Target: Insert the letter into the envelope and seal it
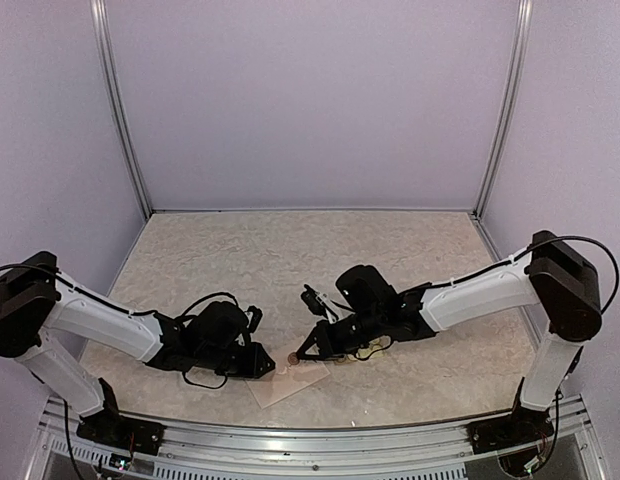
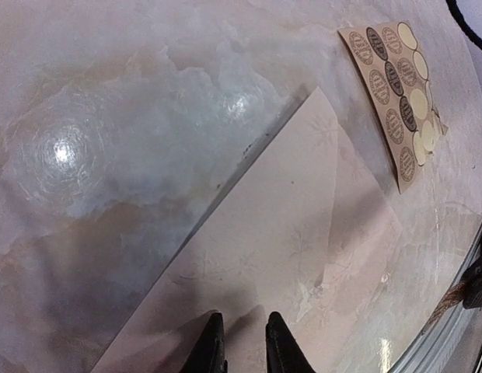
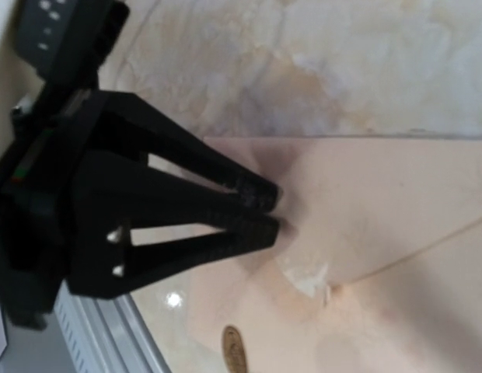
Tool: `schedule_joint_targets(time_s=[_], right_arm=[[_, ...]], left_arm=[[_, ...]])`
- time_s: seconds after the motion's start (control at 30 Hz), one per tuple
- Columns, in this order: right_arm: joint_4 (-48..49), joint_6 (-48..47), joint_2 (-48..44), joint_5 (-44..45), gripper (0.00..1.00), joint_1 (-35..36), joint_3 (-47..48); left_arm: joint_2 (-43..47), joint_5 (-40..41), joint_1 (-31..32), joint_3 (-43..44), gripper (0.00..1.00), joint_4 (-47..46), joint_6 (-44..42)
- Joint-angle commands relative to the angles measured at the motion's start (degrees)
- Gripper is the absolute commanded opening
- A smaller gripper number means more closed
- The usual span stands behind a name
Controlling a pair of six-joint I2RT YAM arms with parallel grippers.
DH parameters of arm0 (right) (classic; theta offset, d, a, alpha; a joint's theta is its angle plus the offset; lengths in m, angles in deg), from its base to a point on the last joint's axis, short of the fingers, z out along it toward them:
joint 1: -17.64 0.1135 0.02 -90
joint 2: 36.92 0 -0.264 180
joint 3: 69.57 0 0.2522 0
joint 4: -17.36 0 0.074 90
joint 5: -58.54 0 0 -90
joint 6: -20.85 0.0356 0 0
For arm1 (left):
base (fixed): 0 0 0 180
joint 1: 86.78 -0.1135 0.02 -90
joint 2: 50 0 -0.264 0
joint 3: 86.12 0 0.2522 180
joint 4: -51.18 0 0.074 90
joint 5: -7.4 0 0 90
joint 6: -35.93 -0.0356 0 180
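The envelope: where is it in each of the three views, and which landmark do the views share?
Top external: the envelope lies at the bottom centre, between the two arms' tips.
Left wrist: the envelope fills the lower middle.
Right wrist: the envelope covers the right and lower part.
Shared landmark: the left gripper, with its tips at the envelope.

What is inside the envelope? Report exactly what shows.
Nothing inside shows: the envelope lies flat on the marbled table, its flap folded down, hiding any letter. The left tool rests on it.
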Motion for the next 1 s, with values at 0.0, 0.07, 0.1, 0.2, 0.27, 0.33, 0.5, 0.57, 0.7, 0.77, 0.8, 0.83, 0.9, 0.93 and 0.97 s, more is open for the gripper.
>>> schedule_joint_targets(time_s=[0.0,0.07,0.1,0.2,0.27,0.33,0.5,0.57,0.7,0.77,0.8,0.83,0.9,0.93,0.97], right_arm=[[2.1,0.3,3.5,-2.2,0.0,0.9,2.7],[2.4,0.4,4.9,-2.9,0.0,1.0,3.3],[2.6,0.5,5.6,-3.3,0.0,1.0,3.6],[3.3,0.6,7.2,-4.3,0.0,1.0,4.3],[3.7,0.7,8.1,-4.7,0.0,1.1,4.5],[4.1,0.8,8.8,-4.9,0.0,1.2,4.6],[5.2,1.1,10.4,-5.3,0.0,1.2,4.7],[5.5,1.2,10.7,-5.1,0.0,1.1,4.7],[5.4,1.3,11.4,-4.7,0.0,1.0,5.1],[5.4,1.5,11.8,-4.5,0.0,1.1,5.2],[5.3,1.6,12.0,-4.4,0.0,1.1,5.2],[5.3,1.6,12.2,-4.4,0.0,1.1,5.3],[5.3,1.6,12.4,-4.1,0.0,1.1,5.3],[5.2,1.6,12.5,-3.8,0.0,1.1,5.4],[5.1,1.6,12.6,-3.6,0.0,1.1,5.4]], left_arm=[[-1.1,1.2,0.4,-1.3,0.17,2.8,0.0],[-0.9,1.2,0.5,-1.5,0.17,2.8,0.1],[-0.8,1.2,0.5,-1.5,0.17,2.8,0.2],[-0.6,1.2,0.6,-1.7,0.17,2.8,0.4],[-0.6,1.3,0.8,-1.8,0.17,2.8,0.4],[-0.6,1.3,0.8,-1.8,0.17,2.8,0.5],[-0.8,1.2,0.9,-1.9,0.17,2.8,0.7],[-0.8,1.2,0.9,-1.9,0.17,2.7,0.7],[-1.0,1.2,1.0,-2.0,0.17,2.5,0.8],[-1.1,1.3,1.1,-2.0,0.17,2.4,0.8],[-1.2,1.2,1.1,-1.9,0.17,2.5,0.8],[-1.1,1.2,1.2,-2.0,0.17,2.5,0.8],[-1.1,1.2,1.2,-2.0,0.17,2.5,0.8],[-1.1,1.3,1.3,-2.0,0.17,2.4,0.9],[-1.1,1.3,1.3,-2.1,0.17,2.4,0.9]])
